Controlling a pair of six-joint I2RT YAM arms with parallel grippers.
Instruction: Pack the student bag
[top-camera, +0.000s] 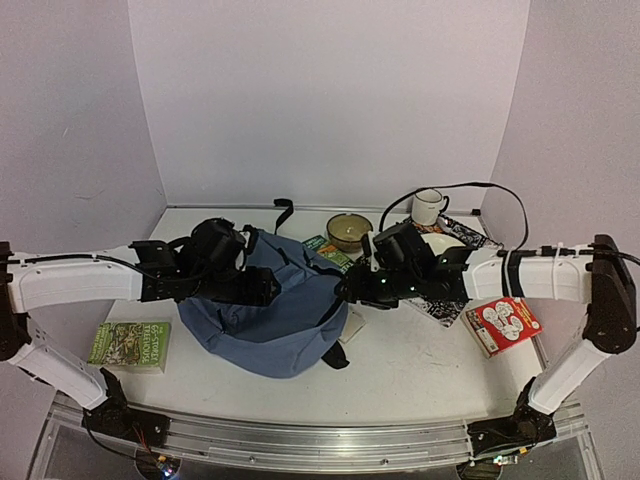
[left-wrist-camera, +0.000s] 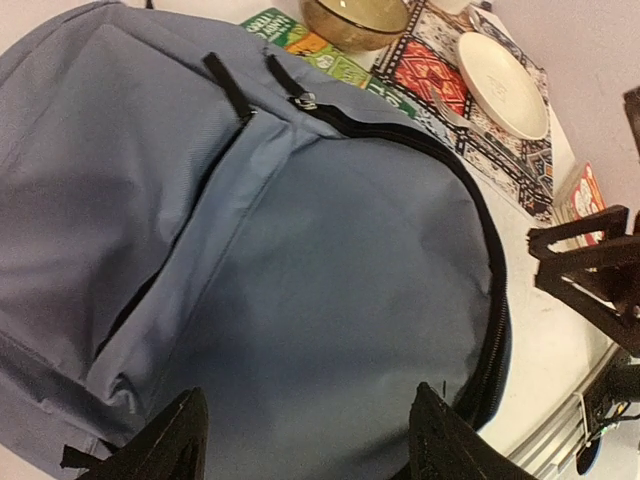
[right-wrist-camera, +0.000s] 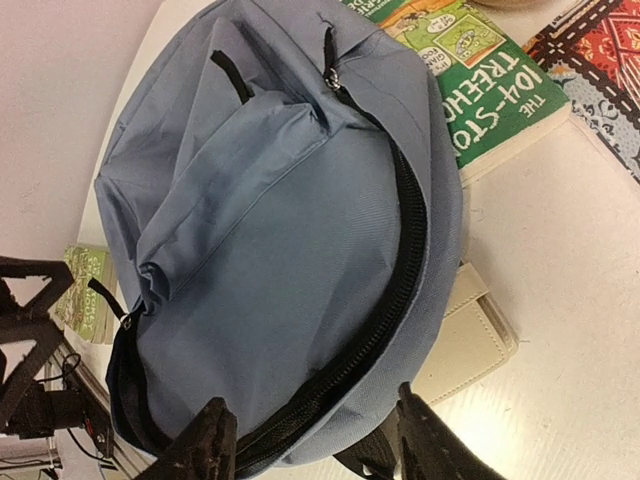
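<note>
The student bag (top-camera: 270, 320) lies flat on the table (top-camera: 420, 370). The left gripper (left-wrist-camera: 308, 400) hovers over the bag's left side and the right gripper (right-wrist-camera: 310, 400) over its right edge. Both pincers are apart and empty.

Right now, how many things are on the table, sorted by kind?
Bags: 1, the student bag
Books: 3, left green book, far green book, red-and-white book
Dishes: 3, bowl, mug, plate
Patterned mat: 1
Cream case: 1
Fork: 1
Total: 10
</note>
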